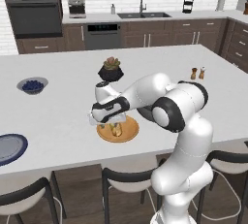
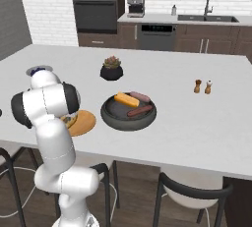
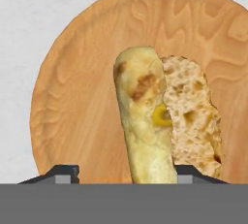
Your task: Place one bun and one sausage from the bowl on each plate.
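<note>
- One bun [image 3: 145, 121] lies split on the orange-tan plate [image 3: 77, 97], directly under the end effector [image 3: 127, 173]; in the hand view its fingertips [image 3: 65, 172] stand on either side of the bun's near end with gaps showing, so I judge the jaws parted and holding nothing.
- Lifting carelessly could catch the bun on a fingertip and drag it toward the plate's rim or off onto the desk [image 1: 160, 63], because the fingers straddle it so closely.
- Three pieces sit in the dark bowl [image 2: 109, 115], just beside the orange-tan plate: another bun [image 2: 126, 99] and two sausages [image 2: 140, 110].
- Grabbing the wrong piece is a risk, since they lie close together; this plate needs a sausage next, I judge.
- Setting that sausage down on the bun could make it roll off, as the plate is flat.
- Far to the left at the desk's edge sits the blue plate [image 1: 7, 148], bare; a long carry there risks a dropped piece.
</note>
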Tool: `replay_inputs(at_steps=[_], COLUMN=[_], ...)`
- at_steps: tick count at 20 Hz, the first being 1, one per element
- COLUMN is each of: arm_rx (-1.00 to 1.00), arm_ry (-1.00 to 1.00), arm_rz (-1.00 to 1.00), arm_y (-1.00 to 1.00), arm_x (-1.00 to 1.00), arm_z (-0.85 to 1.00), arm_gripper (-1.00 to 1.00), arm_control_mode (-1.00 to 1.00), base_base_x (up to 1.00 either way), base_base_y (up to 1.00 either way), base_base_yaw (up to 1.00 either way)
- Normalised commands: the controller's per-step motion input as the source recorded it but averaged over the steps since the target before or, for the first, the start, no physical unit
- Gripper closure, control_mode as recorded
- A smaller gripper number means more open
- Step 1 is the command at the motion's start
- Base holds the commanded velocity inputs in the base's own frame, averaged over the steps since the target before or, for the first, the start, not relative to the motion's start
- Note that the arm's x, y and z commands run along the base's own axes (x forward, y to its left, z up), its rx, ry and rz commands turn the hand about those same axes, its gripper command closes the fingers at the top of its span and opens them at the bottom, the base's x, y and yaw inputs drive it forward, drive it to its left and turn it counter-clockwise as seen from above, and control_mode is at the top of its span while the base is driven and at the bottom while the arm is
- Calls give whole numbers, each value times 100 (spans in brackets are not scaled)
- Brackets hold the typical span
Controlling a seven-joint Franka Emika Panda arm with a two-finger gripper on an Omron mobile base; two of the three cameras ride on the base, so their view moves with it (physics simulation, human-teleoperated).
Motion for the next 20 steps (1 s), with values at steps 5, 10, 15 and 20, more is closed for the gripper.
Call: replay_inputs(at_steps=[5,10,15,20], arm_rx=[0,13,17,10], arm_ry=[0,0,-4,-6], arm_rz=[0,0,0,0], arm_y=[-5,-42,-79,-32], arm_x=[0,-1,-5,-40], arm_z=[0,-26,7,23], arm_gripper=[-100,-100,-100,-100], arm_control_mode=[-100,-100,-100,-100], base_base_x=[0,0,0,0], base_base_y=[0,0,0,0], base_base_yaw=[0,0,0,0])
